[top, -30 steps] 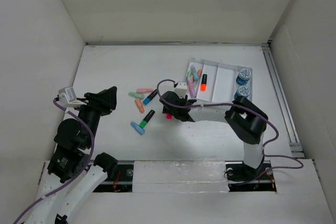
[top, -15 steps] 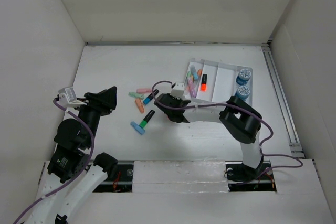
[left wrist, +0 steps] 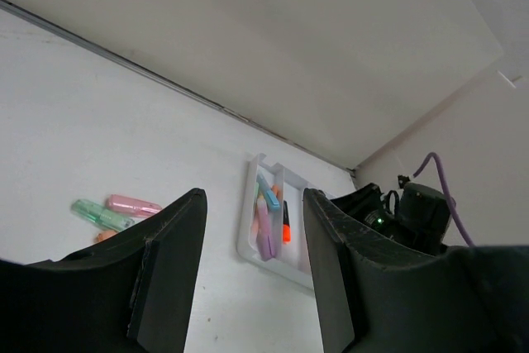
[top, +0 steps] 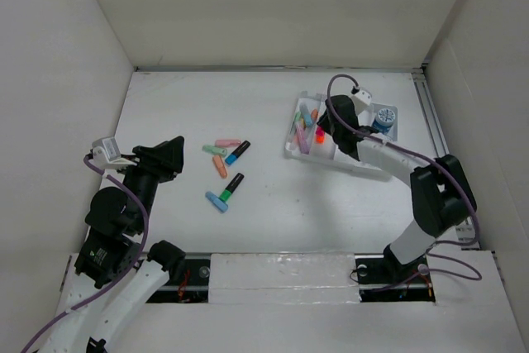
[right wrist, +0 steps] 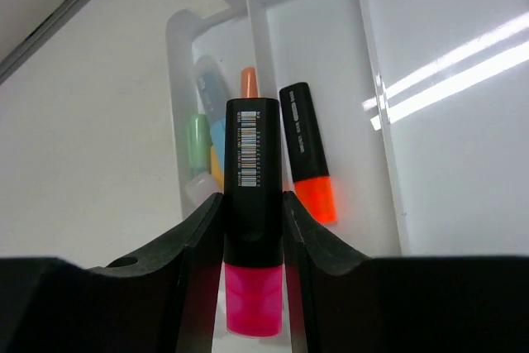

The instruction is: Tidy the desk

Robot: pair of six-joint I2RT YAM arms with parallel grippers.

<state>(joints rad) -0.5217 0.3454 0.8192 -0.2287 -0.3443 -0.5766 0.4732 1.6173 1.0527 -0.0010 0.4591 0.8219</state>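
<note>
The left gripper (left wrist: 254, 197) is being held with fingers (left wrist: 169, 270) apart, a tray (left wrist: 245, 245) of markers (left wrist: 264, 236) being framed between them. A green marker (left wrist: 95, 214) and a pink marker (left wrist: 132, 204) are being shown left of the left finger, the right arm (left wrist: 413, 217) right of the right.

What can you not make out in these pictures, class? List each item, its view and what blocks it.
Top view: the pink highlighter in the right jaws is hidden under the right arm.
Top view: part of the tray lies under that arm.
Left wrist view: the loose highlighters are partly behind the left jaws.
Right wrist view: the barcode digits on the pink highlighter are too small.
</note>
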